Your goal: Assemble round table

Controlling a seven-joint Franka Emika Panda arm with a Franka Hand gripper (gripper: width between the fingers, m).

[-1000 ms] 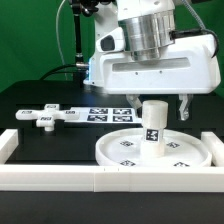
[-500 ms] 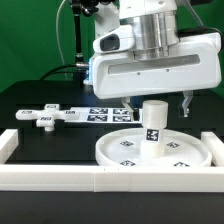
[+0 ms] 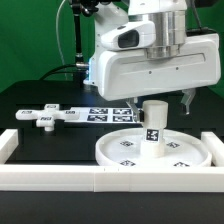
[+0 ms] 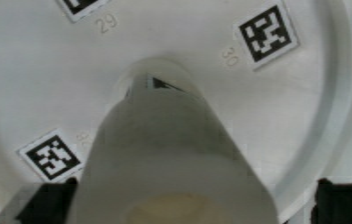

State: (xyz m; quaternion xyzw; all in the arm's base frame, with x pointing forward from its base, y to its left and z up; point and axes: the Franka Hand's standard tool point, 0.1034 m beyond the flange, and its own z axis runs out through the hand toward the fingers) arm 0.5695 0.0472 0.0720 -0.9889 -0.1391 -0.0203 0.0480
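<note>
Robotics lab, staged test bench. Evidence: plain green backdrop (image 3: 30,40) filling upper left. Matte black tabletop (image 3: 40,95) mid-left. White border rail (image 3: 100,180) fencing lower edge. Marker board (image 3: 105,112) at centre. Square tags on cross-shaped base piece (image 3: 45,116) and round disc (image 3: 120,157). Franka arm (image 3: 160,60) upper right. Cables (image 3: 76,40) hanging upper centre.

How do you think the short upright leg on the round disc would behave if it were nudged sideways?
The leg looks like rigid plastic, so it is probably stiff and light. It stands upright on the round disc; if not yet screwed tight, it might tip, then roll, being cylindrical.
</note>
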